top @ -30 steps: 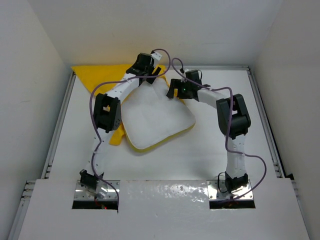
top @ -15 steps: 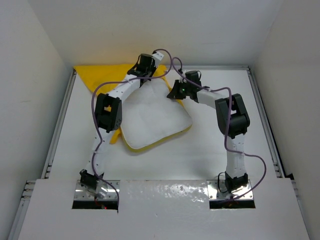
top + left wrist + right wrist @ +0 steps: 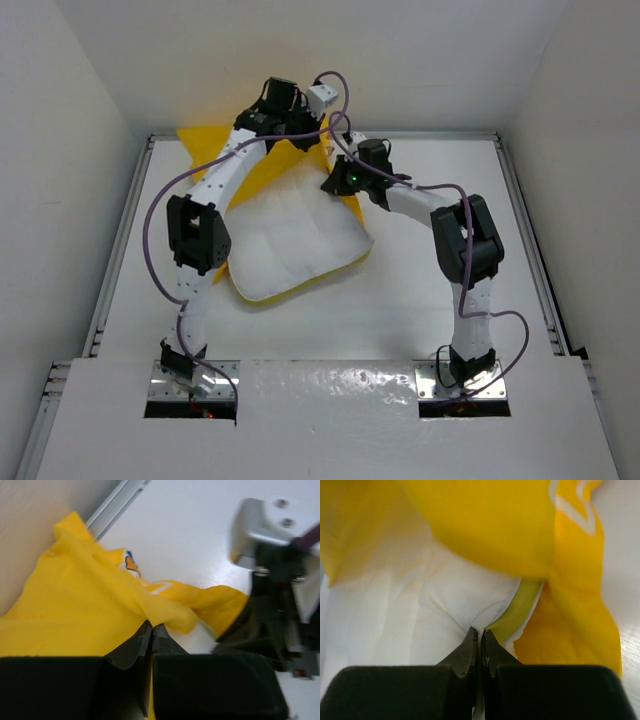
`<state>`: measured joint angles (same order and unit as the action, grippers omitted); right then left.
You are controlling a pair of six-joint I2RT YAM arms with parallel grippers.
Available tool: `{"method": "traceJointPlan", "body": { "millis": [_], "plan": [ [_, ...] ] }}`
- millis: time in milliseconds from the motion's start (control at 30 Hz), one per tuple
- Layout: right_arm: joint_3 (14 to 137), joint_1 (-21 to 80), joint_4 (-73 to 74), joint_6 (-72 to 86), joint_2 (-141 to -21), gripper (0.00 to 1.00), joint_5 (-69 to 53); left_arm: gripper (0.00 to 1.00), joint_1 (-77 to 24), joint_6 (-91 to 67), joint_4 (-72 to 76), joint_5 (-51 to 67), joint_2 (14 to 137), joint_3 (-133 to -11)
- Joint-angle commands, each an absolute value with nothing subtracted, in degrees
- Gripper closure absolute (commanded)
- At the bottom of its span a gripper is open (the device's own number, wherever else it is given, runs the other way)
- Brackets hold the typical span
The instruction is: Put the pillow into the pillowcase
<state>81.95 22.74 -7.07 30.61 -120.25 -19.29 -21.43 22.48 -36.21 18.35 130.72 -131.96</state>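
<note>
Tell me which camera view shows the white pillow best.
The top external view: it shows nearly the whole pillow, only its far end hidden. The right wrist view shows only white fabric at its edge; the left wrist view shows mostly the pillowcase.

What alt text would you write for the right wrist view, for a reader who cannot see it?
The right gripper, shut, pinches the white pillow at its yellow-seamed edge; the yellow pillowcase drapes above and to the right.

- We find no readable text, label, brand or number in any view.
- pillowcase [image 3: 75,605]: small blue-and-orange print patch [image 3: 131,563], too blurred for us to read.
- Right wrist view: white outline marks [image 3: 570,504] on the yellow fabric, cropped and unreadable.
</note>
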Motion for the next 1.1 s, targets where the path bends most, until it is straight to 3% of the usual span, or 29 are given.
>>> {"method": "traceJointPlan", "body": {
  "millis": [0, 233, 333, 433, 500, 533, 567, 633, 700, 733, 767, 800, 833, 867, 900, 933, 967, 1000, 1033, 1067],
  "plan": [
    [82.7, 25.0, -20.6, 32.2, -115.2, 1.00, -17.2, 1.00, -24.3, 24.8, -43.2, 31.2, 125.9, -130.7],
    [79.6, 25.0, -28.9, 39.3, -115.5, 1.00, -9.1, 1.00, -24.9, 28.7, -50.4, 35.0, 123.2, -124.6],
    [76.8, 24.9, -32.9, 45.7, -116.0, 1.00, 2.5, 1.00, -25.0, 33.7, -56.3, 39.3, 121.6, -122.8],
    [77.2, 25.0, -30.0, 50.9, -117.9, 1.00, 9.6, 1.00, -24.4, 36.8, -60.4, 41.8, 120.0, -120.6],
    [82.4, 24.8, -23.6, 47.1, -120.4, 0.99, 5.7, 1.00, -23.8, 37.4, -61.0, 43.0, 118.4, -118.5],
    [85.0, 24.9, -21.6, 43.5, -123.3, 0.86, 1.0, 0.97, -22.8, 36.7, -60.2, 42.4, 117.8, -117.6],
    [90.3, 25.1, -14.7, 40.5, -124.3, 0.62, -4.3, 0.68, -21.7, 35.4, -59.0, 40.1, 116.7, -115.7],
    [91.6, 25.9, -3.1, 32.3, -122.9, 0.28, -10.7, 0.37, -17.4, 31.9, -55.4, 38.7, 114.5, -113.0],
    [86.0, 25.8, -1.3, 24.6, -118.1, 0.17, -8.5, 0.16, -11.9, 29.6, -53.3, 39.4, 112.1, -111.6],
    [82.7, 25.7, -2.1, 22.6, -115.3, 0.06, -6.7, 0.15, -10.6, 29.6, -53.0, 39.1, 110.6, -110.1],
    [77.0, 24.5, -2.5, 21.2, -109.7, 0.04, -5.4, 0.01, -9.4, 29.6, -52.8, 36.4, 107.2, -109.1],
    [74.8, 23.6, -2.7, 19.6, -107.5, 0.04, -4.8, 0.00, -8.1, 29.6, -51.9, 34.2, 105.3, -107.8],
    [72.8, 22.6, -2.4, 19.4, -105.8, 0.14, -5.4, 0.00, -7.7, 29.5, -51.2, 29.1, 101.2, -103.9],
    [72.7, 20.2, -1.8, 19.5, -104.3, 0.32, -6.5, 0.00, -7.3, 29.4, -50.8, 27.0, 99.4, -101.7],
    [73.0, 19.1, -1.0, 20.4, -104.4, 0.58, -8.6, 0.00, -6.2, 28.6, -50.5, 25.2, 98.0, -99.6],
    [74.6, 17.5, 0.7, 20.8, -105.1, 1.00, -8.7, 0.06, -5.2, 27.5, -50.6, 22.5, 96.1, -95.2],
    [75.6, 17.1, 2.0, 21.0, -107.5, 1.00, -8.4, 0.19, -4.1, 26.6, -50.8, 22.0, 95.5, -92.7],
    [76.8, 17.1, 2.9, 21.0, -109.1, 1.00, -7.6, 0.39, -1.2, 24.9, -51.8, 21.5, 95.4, -90.5],
    [79.6, 17.1, 5.2, 21.1, -110.8, 1.00, -5.4, 0.67, 0.0, 24.2, -52.3, 19.4, 95.6, -86.2],
    [81.0, 17.1, 6.2, 21.1, -112.7, 1.00, -5.3, 0.70, 2.0, 23.6, -52.8, 18.5, 96.0, -83.8]
  ]
}}
